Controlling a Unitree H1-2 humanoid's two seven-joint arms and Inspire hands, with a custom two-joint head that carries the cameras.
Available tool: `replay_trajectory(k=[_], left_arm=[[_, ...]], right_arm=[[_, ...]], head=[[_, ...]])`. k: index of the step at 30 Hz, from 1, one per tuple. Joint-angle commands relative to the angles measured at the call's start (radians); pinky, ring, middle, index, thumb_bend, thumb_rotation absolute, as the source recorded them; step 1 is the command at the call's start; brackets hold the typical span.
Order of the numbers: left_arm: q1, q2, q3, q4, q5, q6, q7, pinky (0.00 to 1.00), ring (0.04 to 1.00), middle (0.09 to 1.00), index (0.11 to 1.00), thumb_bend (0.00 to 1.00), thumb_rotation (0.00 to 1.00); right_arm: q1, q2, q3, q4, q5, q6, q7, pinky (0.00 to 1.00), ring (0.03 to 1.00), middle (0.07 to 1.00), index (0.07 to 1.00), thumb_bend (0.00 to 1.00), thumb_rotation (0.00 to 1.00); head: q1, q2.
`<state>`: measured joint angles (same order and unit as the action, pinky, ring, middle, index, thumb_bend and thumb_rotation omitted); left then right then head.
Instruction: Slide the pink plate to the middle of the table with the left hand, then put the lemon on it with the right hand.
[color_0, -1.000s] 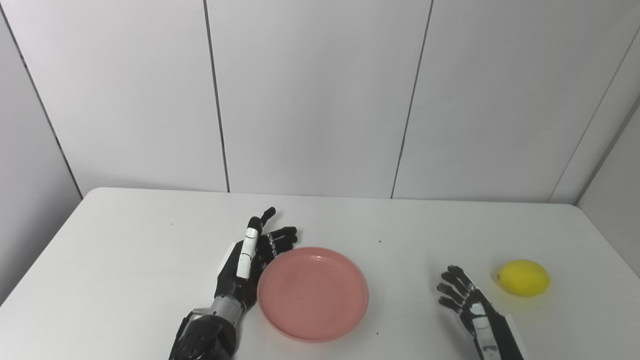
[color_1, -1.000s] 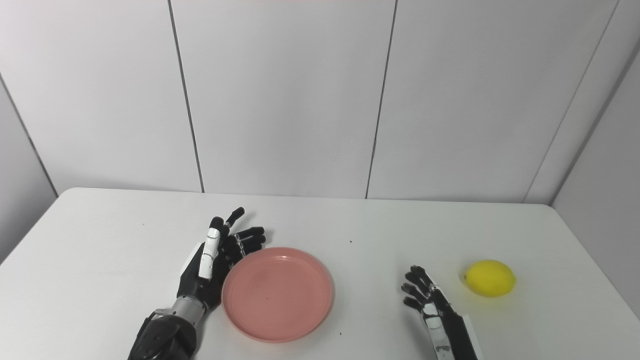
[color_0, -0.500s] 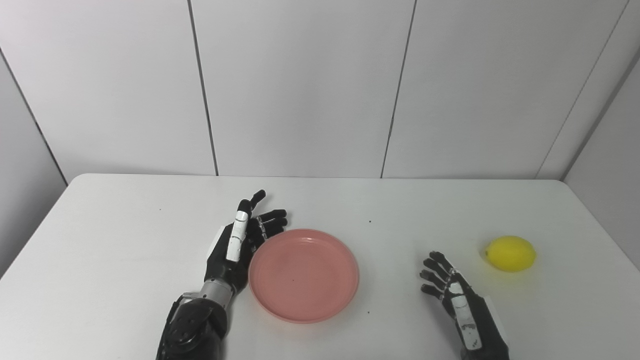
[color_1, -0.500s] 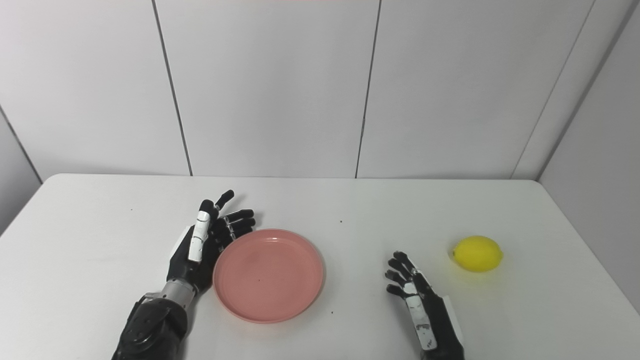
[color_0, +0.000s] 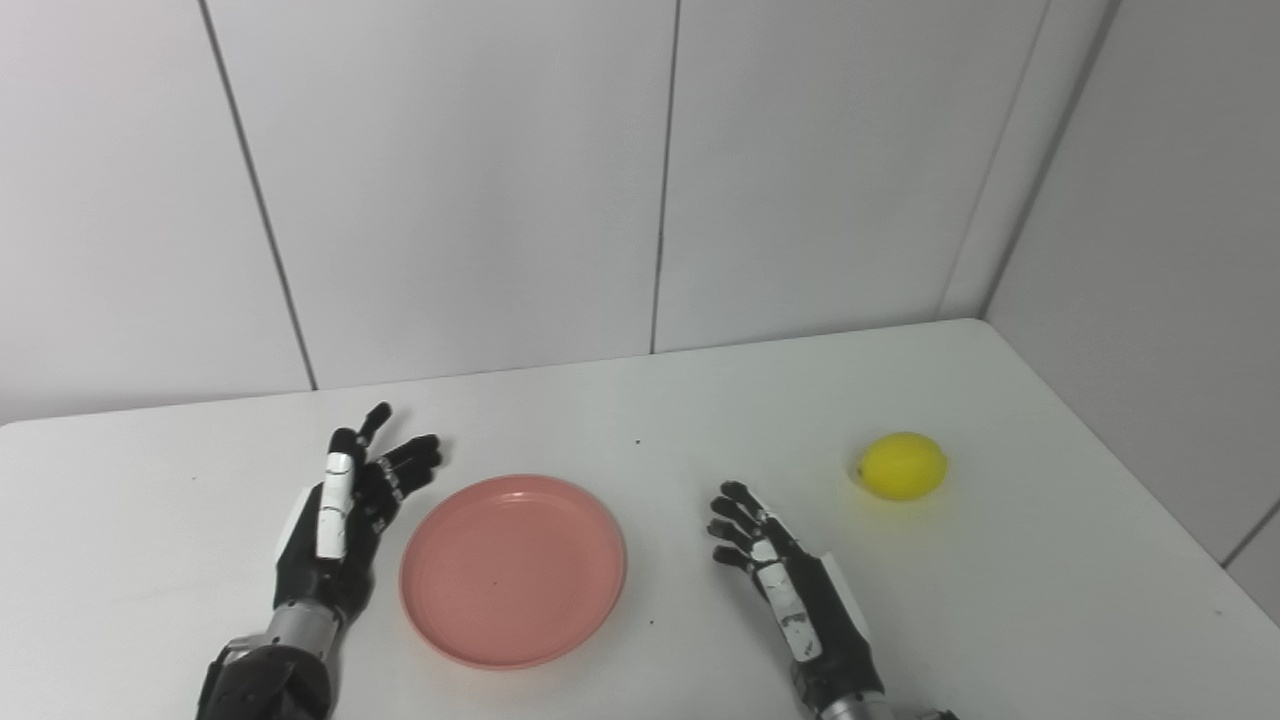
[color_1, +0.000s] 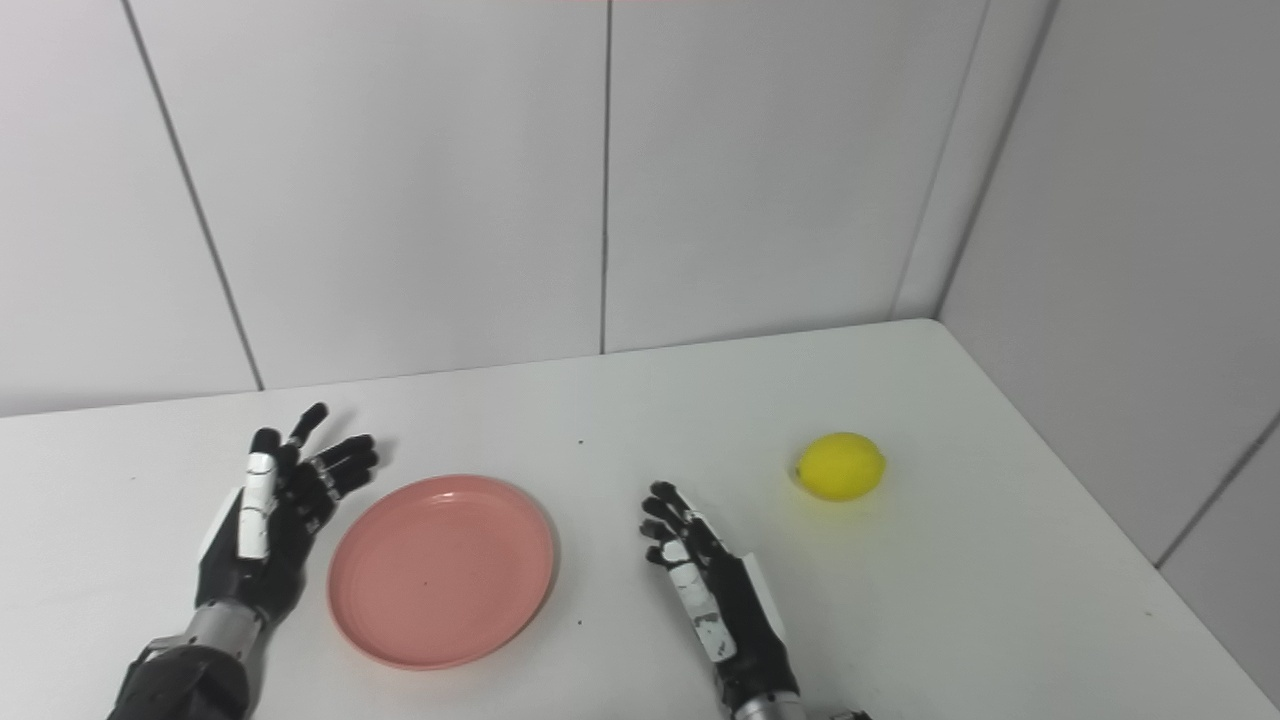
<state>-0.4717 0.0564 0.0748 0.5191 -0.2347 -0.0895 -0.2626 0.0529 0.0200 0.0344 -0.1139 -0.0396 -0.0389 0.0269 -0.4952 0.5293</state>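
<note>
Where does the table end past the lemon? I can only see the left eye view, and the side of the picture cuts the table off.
Observer: In the right eye view the table isn't cut off at the side. Its right edge, past the lemon, runs all the way down to the bottom of the picture.
Operator: What's next to that edge?
Observer: A plain grey wall. The right eye view shows more of it, along the whole edge.
Operator: Is anything on that wall?
Observer: Only a dark seam that slants up to the right. Your view catches just a short bit of it in the corner.
</note>
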Motion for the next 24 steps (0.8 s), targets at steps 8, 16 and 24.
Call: replay_trajectory(k=[8, 16, 24], left_arm=[[-0.029, 0.026, 0.023, 0.123, -0.043, -0.055, -0.064, 0.87, 0.784, 0.747, 0.974, 0.68, 0.93], [-0.019, 0.024, 0.014, 0.093, -0.038, -0.048, -0.055, 0.84, 0.760, 0.727, 0.963, 0.65, 0.96], [-0.018, 0.023, 0.009, 0.090, -0.027, -0.053, -0.046, 0.83, 0.751, 0.722, 0.953, 0.67, 0.96]], right_arm=[[-0.011, 0.027, 0.023, 0.054, -0.021, -0.022, -0.016, 0.85, 0.871, 0.906, 0.912, 0.91, 1.00], [-0.008, 0.020, 0.023, 0.051, -0.018, -0.024, -0.014, 0.85, 0.872, 0.902, 0.909, 0.92, 1.00], [0.000, 0.016, 0.015, 0.044, -0.022, -0.039, -0.024, 0.85, 0.862, 0.883, 0.902, 0.92, 1.00]], head=[[-0.017, -0.007], [0.005, -0.001], [0.025, 0.003]])
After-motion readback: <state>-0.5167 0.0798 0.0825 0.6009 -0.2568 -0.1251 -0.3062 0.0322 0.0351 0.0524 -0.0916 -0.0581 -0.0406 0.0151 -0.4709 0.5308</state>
